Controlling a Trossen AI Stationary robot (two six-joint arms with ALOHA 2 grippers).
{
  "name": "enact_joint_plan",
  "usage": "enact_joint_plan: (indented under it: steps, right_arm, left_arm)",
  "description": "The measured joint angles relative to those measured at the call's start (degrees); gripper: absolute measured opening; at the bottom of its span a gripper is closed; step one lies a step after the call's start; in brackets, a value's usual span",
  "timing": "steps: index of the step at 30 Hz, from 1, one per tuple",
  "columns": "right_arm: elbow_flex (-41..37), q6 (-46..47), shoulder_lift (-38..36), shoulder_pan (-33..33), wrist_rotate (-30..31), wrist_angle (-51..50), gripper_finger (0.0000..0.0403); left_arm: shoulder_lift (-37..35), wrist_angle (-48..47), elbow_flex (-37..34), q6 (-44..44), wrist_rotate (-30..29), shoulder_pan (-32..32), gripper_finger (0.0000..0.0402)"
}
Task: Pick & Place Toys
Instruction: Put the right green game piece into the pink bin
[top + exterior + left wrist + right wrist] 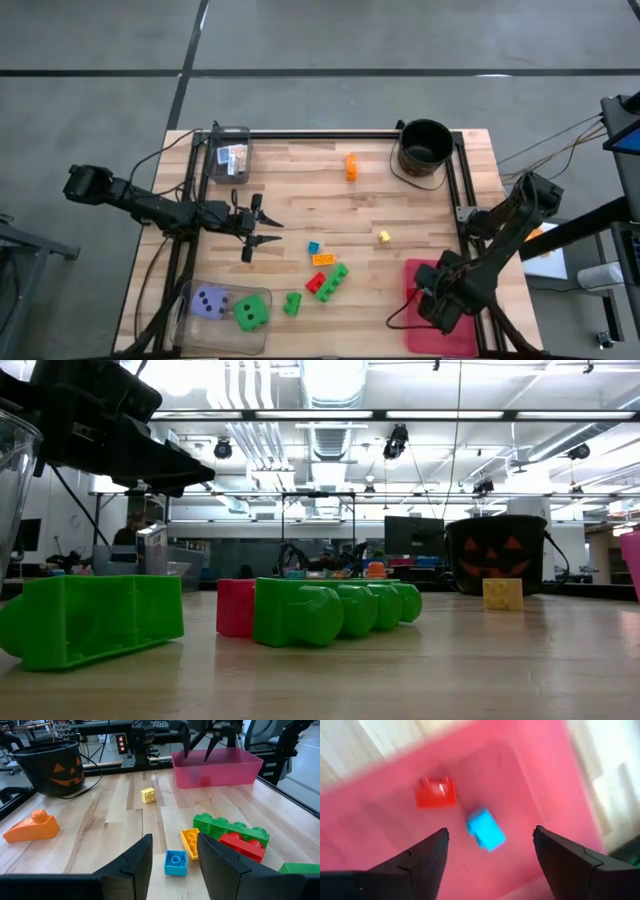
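My right gripper (490, 830) stands open over the pink tray (418, 268) at the table's near right, fingers pointing down. Below it, apart from both fingers, a blue brick (486, 830) and a red brick (436, 792) are inside the tray. My left gripper (275, 231) hovers open at the table's left middle, holding nothing. Ahead of it on the wood lie a small blue brick (175, 862), an orange-yellow brick (190, 842), a green brick (230, 827) and a red brick (242, 845). A yellow brick (384, 237) and an orange brick (351, 166) lie farther off.
The black pumpkin-faced bucket (426, 148) stands at the far right corner. A clear container (225, 318) at the near left holds a purple die (209, 302) and a green die (251, 316). Another clear container (230, 155) sits at the far left. A loose green brick (292, 302) lies nearby.
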Motion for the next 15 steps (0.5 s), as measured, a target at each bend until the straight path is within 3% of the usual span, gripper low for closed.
enact_joint_plan:
  steps: [3, 11, 15]
  right_arm:
    - [1.63, -1.25, -1.73, 0.0, 9.08, -0.06, 0.0293]
    - [2.4, -9.27, -4.95, 0.0, 41.37, 1.52, 0.0294]
    - [2.39, -14.39, -5.01, 0.0, 52.45, 4.92, 0.0294]
  left_arm:
    - [0.02, 0.0, 0.0, 0.0, -0.02, 0.0, 0.0158]
    - [0.02, 0.02, 0.0, -0.01, -0.02, 0.0, 0.0157]
    - [0.02, 0.01, 0.0, 0.0, -0.02, 0.0, 0.0157]
